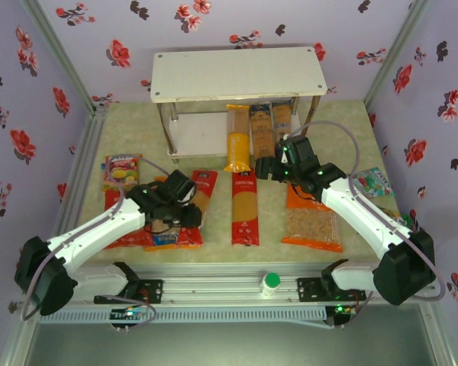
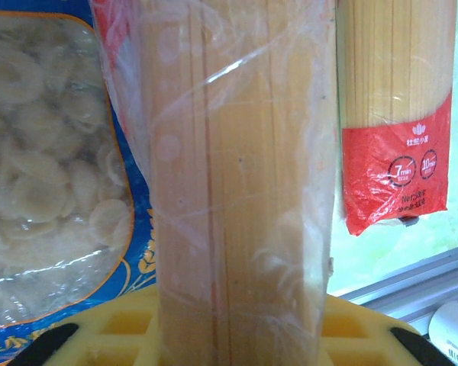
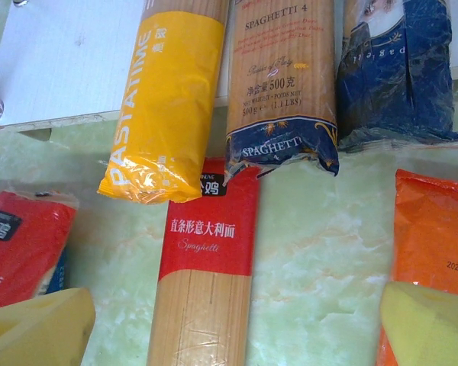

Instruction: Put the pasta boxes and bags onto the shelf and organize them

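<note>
White boards on thin metal legs formed the shelf [image 1: 237, 72] at the far side of the table in the overhead view. A yellow spaghetti pack [image 1: 237, 145] and two dark blue spaghetti packs [image 1: 262, 130] lay on its lower board, their near ends poking out over the table. The left gripper [image 1: 182, 207] sat low on a clear-wrapped spaghetti pack [image 1: 204, 187] with a red far end, close to a red bag [image 1: 130, 238] and a blue bag [image 1: 168, 238]. A loose red spaghetti pack [image 1: 244, 210] lay mid-table, with an orange bag [image 1: 313, 221] to its right. The right gripper [image 1: 278, 164] hovered just in front of the shelf.

From the left wrist, the clear-wrapped pack ran straight up between the yellow pads [image 2: 118, 328], which pinched it from both sides. The blue bag of shell pasta lay just beside it. Whether the pack was off the table could not be told.

From the right wrist, that gripper's yellow fingers [image 3: 38, 328] stood spread wide at the lower corners, holding nothing, above the loose red pack.

The spaghetti packs likely handle as light, stiff rods, brittle inside and wrapped in slick film. A grip across the narrow width near mid-length should stop them tipping. The bags look soft and would probably sag and shift.
</note>
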Motion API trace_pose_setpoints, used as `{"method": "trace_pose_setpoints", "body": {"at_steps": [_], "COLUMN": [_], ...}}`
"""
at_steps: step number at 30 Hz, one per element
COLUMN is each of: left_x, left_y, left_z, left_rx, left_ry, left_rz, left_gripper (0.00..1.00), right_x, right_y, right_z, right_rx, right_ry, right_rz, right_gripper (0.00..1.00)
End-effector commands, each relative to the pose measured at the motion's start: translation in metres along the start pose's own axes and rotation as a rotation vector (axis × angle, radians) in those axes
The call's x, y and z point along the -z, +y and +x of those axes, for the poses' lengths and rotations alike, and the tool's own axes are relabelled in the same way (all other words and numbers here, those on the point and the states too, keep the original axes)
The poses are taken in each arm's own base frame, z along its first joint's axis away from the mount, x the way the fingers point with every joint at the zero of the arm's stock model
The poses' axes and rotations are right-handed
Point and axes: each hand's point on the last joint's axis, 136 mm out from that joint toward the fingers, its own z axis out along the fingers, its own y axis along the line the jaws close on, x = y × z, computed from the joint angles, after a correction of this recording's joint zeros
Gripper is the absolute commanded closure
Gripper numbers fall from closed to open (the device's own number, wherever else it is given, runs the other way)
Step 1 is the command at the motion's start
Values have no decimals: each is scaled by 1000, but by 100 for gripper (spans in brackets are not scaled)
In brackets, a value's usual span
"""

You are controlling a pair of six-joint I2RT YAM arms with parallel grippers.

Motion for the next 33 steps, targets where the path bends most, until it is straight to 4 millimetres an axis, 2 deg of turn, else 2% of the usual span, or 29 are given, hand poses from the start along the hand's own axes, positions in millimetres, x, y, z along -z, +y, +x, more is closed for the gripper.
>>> {"method": "trace_pose_setpoints", "body": {"at_steps": [1, 7, 11, 17, 23, 27, 33], "left_x": [35, 48, 52, 56, 33, 13, -4], "left_y": [-21, -29, -30, -37, -39, -37, -34], "left_z": [-41, -71, -106, -169, -226, -251, -281], "left_rx": [-11, -31, -56, -124, -146, -134, -118], "left_ry": [-178, -272, -342, -428, -440, -443, -475], "left_rz": [89, 126, 123, 96, 60, 29, -26], "left_gripper": [100, 100, 100, 100, 100, 100, 100], "right_x": [0, 1, 1, 3, 4, 7, 7], "right_y": [1, 0, 0, 1, 3, 1, 1], "right_z": [-5, -6, -6, -7, -9, -10, -10], "right_rx": [-18, -18, -15, -11, -11, -7, -3], "right_ry": [-25, -24, -23, -19, -15, -16, -14], "right_rz": [-12, -9, -6, -5, -9, 1, 8], "right_gripper": [3, 3, 3, 3, 3, 3, 3]}}
